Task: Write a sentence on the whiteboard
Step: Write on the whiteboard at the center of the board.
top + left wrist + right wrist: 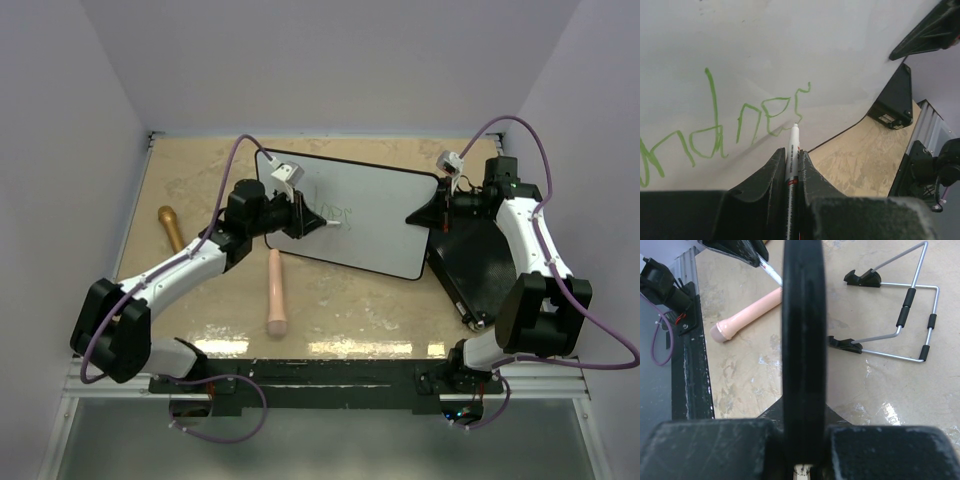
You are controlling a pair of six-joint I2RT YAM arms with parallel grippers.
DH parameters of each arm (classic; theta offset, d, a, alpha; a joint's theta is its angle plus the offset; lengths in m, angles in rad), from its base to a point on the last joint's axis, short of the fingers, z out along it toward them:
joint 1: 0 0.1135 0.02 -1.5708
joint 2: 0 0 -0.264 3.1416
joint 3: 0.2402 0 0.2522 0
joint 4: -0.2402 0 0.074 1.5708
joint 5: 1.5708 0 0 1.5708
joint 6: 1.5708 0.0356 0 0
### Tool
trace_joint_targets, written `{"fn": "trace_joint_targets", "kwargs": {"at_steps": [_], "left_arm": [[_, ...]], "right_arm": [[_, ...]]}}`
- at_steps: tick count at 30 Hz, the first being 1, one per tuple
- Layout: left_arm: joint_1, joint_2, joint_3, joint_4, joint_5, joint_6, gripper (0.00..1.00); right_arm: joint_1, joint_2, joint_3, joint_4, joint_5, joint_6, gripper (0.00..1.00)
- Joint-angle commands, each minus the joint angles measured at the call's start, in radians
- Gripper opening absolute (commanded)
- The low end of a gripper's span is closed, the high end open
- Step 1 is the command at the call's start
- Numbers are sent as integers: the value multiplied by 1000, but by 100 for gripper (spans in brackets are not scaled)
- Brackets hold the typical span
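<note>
The whiteboard (380, 220) lies aslant in the middle of the frame in the overhead view, on the beige counter (200, 175), its right end towards the black case (475, 262). The left pincer (305, 222) reaches over the board's left part and is clamped on a slim white pen (794, 137). In the left wrist view the pen's tip sits just below the last green letter, though I cannot tell if it touches the surface. The sentence (713, 110) is only partly there, one line of thin green letters reading roughly "kindnes", running from the lower left of that view towards its centre.

The right pincer (432, 213) is closed on the board's right edge. From its own camera the black rim (802, 330) runs straight up between the fingers. To the right of the rim a wire stand (903, 315) rests on the counter. A pale pink rod (276, 292) lies below the board, and an amber rod (171, 228) lies at the left.
</note>
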Motion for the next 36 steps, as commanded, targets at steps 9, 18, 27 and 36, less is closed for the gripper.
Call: {"fn": "trace_joint_targets", "kwargs": {"at_steps": [9, 18, 27, 36], "left_arm": [[-47, -19, 77, 125, 35, -48, 0], [-98, 50, 140, 114, -61, -23, 0], [-100, 85, 155, 86, -83, -8, 0], [-101, 87, 160, 76, -111, -3, 0]], "right_arm": [[8, -22, 19, -13, 45, -26, 0], [7, -25, 16, -12, 45, -26, 0], [7, -22, 17, -13, 47, -26, 0], [5, -22, 17, -12, 47, -25, 0]]}}
